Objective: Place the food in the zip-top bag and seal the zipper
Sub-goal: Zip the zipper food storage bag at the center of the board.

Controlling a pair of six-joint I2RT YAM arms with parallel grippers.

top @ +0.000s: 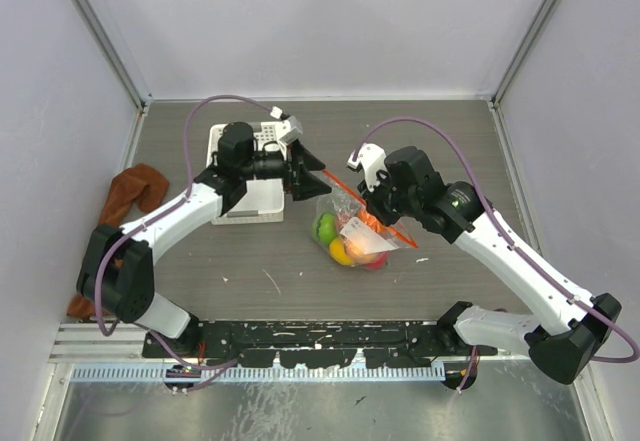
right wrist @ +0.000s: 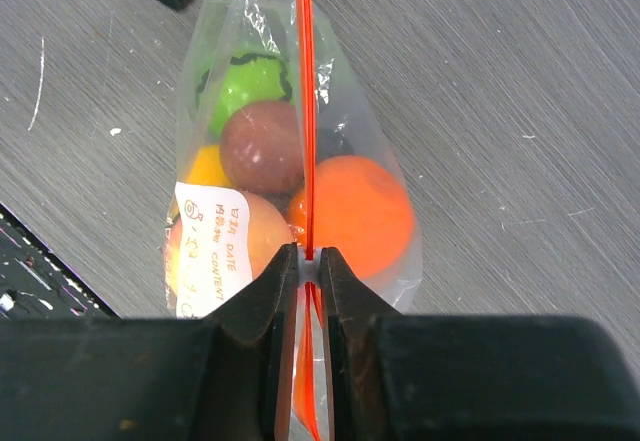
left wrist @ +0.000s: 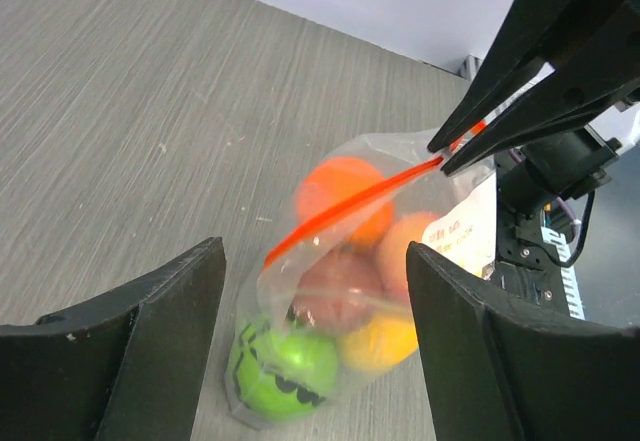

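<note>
Grey wood-grain table [top: 200, 271], pale walls all round, and in the top view the zip-top bag [top: 352, 233] sits mid-table, stuffed with food [top: 326, 227]. The left pincer [top: 318, 173] is just beside the bag's far corner. The right pincer [top: 368, 199] is right on the bag's upper edge, and the zipper [top: 340, 178] runs as a thin red line between the two. Behind the left pincer sits a white basket [top: 245, 204], with a brown cloth [top: 135, 191] well off to its outer side. Over to the left wrist view: fingers [left wrist: 150, 351] spread wide with nothing gripped, and the bag is just ahead of the gap. A green fruit [left wrist: 285, 371] sits lowest and an orange fruit [left wrist: 345, 191] is tucked under the zipper. Further ahead, the right pincer's black tips pinch the strip's far end. Now the right wrist view: its tips are pressed together on the zipper, and the red strip shoots straight away from them. The bag stretches ahead, a maroon fruit [right wrist: 262, 146] at its middle and a white label [right wrist: 205, 241] on the near side.
</note>
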